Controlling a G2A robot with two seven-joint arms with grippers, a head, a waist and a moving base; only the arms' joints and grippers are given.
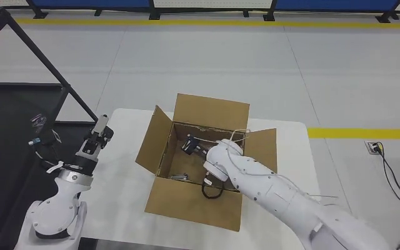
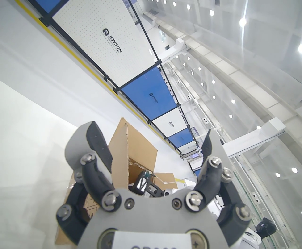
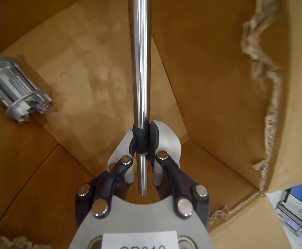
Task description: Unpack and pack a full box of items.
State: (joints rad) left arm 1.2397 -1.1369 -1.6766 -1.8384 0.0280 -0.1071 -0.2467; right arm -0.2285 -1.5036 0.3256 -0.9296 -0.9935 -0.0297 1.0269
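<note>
Cardboard box (image 1: 194, 203) stands on the white counter (image 1: 125, 181), flaps open. Right jaws, inside the box, pinch a chrome rod (image 3: 139, 70) near its end. 1 silver cylindrical part (image 3: 18, 90) lies on the box floor. Left jaws spread wide, beside the box.

Table (image 1: 125, 187): white, rounded corners.
Floor (image 1: 250, 62): pale grey, around the table.
Yellow line (image 1: 187, 22): on the floor, far beyond the table.
Stripe (image 1: 353, 132): yellow, right of the table.
Panels (image 2: 113, 47): blue and white, black-framed, beyond the table.
Black frame (image 1: 44, 59): left of the table.
Lights (image 2: 243, 21): round, high above the table.
</note>
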